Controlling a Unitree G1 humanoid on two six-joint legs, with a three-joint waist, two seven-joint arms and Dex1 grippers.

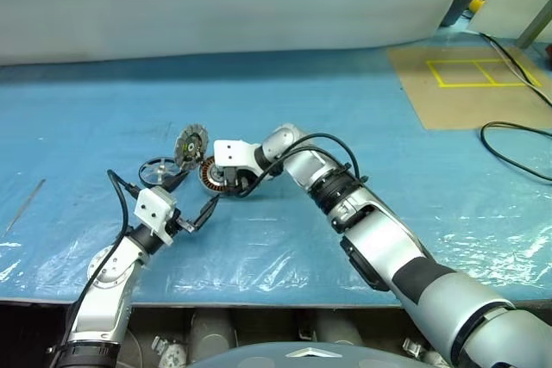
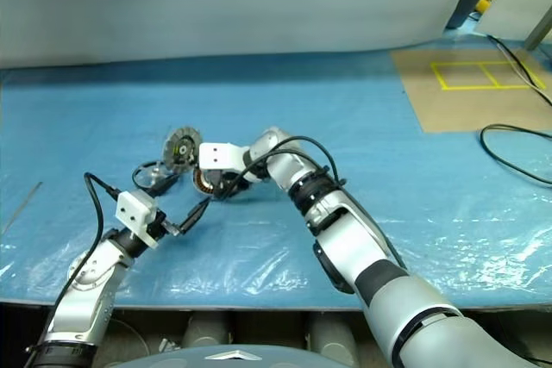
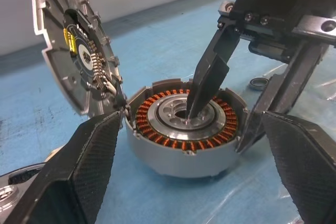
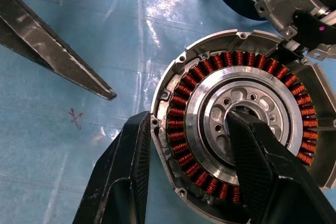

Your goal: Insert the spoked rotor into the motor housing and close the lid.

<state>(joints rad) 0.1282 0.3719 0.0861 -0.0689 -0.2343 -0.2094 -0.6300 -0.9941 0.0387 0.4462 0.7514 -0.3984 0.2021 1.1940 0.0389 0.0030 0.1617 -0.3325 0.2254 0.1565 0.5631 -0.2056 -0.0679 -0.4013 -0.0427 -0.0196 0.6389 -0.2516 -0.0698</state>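
The motor housing, a silver cup with copper windings, sits on the blue table with its mouth upward. Its ribbed lid stands tilted open at the housing's edge. My right gripper is shut on the housing: one finger reaches into the centre bore and the other finger presses the outer wall. The spoked rotor, a dark ring, lies flat on the table just left of the lid. My left gripper hovers open a little in front of the housing, holding nothing.
A small black ring lies on the table to the right of the housing. A brown board with yellow tape and a black cable are at the far right. The table's front edge runs close below both arms.
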